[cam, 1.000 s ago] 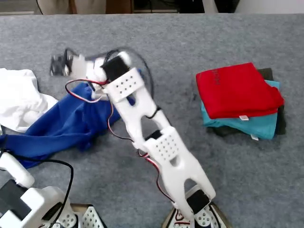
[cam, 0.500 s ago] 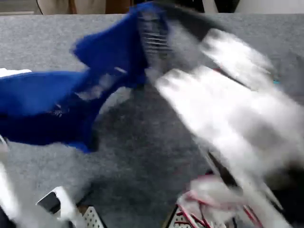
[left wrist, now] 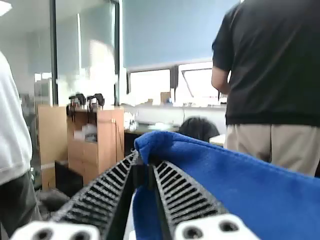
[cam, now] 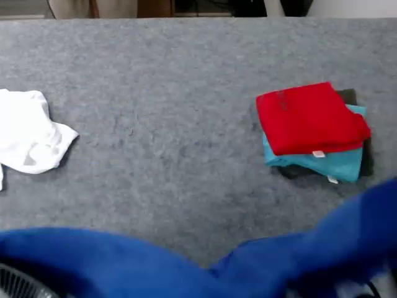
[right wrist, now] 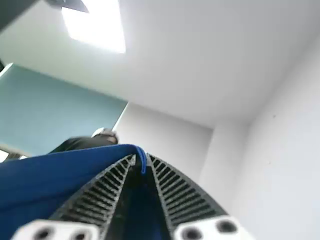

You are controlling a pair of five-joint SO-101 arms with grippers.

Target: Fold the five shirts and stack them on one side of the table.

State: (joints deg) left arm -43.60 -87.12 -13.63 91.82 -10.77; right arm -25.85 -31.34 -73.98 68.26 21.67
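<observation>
The blue shirt (cam: 124, 268) is held raised above the table (cam: 167, 87) by both arms. In the high view it is seen as a wide band across the near edge, in front of the grey table surface. In the left wrist view, the left gripper (left wrist: 144, 169) is clenched on a hemmed edge of the blue shirt (left wrist: 240, 190). The cloth is pinched between the two ribbed black fingers (left wrist: 185, 199) and is draped away over one of them. In the right wrist view, the right gripper (right wrist: 140, 162) is likewise clamped on the blue shirt (right wrist: 45, 177). A thin fold of the edge is caught at the tips of its ribbed fingers (right wrist: 180, 200), and the gripper is pointed upward toward the ceiling (right wrist: 200, 60). The white shirt (cam: 28, 133) is left crumpled and unfolded on the table at the left side of the high view. A stack (cam: 310, 133) of folded shirts is placed at the right side, well apart from the white shirt. The red shirt (cam: 308, 118) is laid on top and the teal shirt (cam: 338, 164) is located directly beneath it. A dark garment (cam: 348, 95), probably a third folded shirt, is mostly covered at the bottom, so its form cannot be confirmed.
</observation>
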